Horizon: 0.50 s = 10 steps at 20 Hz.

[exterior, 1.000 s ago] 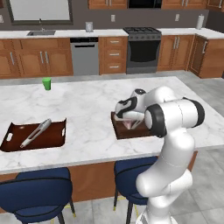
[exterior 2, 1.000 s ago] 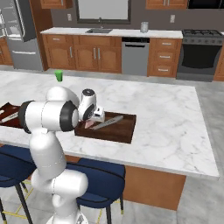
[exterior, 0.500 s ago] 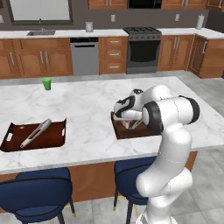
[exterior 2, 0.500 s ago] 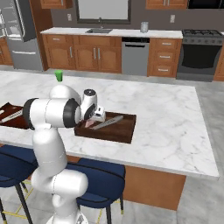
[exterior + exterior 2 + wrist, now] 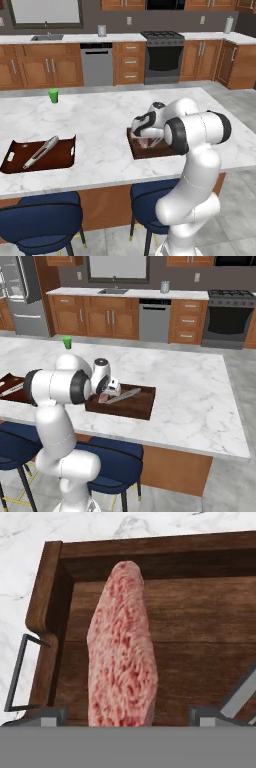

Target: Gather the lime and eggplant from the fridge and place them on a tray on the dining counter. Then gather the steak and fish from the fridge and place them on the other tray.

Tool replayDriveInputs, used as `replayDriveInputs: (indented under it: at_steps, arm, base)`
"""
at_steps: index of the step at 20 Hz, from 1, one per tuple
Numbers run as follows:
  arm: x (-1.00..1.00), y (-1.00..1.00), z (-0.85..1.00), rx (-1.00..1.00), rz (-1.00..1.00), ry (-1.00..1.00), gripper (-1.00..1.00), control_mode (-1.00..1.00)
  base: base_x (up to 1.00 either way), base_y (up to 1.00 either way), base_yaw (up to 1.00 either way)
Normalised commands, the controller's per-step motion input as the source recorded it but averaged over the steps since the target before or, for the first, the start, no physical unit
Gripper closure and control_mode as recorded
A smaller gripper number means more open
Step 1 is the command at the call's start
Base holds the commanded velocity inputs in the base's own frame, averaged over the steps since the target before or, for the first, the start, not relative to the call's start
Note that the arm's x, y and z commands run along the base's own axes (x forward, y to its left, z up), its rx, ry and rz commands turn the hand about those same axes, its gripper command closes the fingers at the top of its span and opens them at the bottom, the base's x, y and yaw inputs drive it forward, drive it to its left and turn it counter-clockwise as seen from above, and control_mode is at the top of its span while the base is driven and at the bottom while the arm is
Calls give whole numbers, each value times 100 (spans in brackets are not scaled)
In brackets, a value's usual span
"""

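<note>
steak (image 5: 122, 652) lengthwise in tray (image 5: 200, 557), apparently on edge

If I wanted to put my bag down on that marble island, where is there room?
The dining counter is bare right of the other tray, out to its end. A wide patch lies between the two trays, below the green cup. It is crowded at the gripper, over the steak.
</note>
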Motion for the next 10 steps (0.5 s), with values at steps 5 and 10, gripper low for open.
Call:
replayDriveInputs:
  at_steps: [5, 10]
  arm:
    - [-12, 8, 61, -12, -10, 2, -100, -100]
    - [-32, 21, 87, -10, -5, 0, -100, -100]
  base:
    - [0, 0, 0]
    - [0, 0, 0]
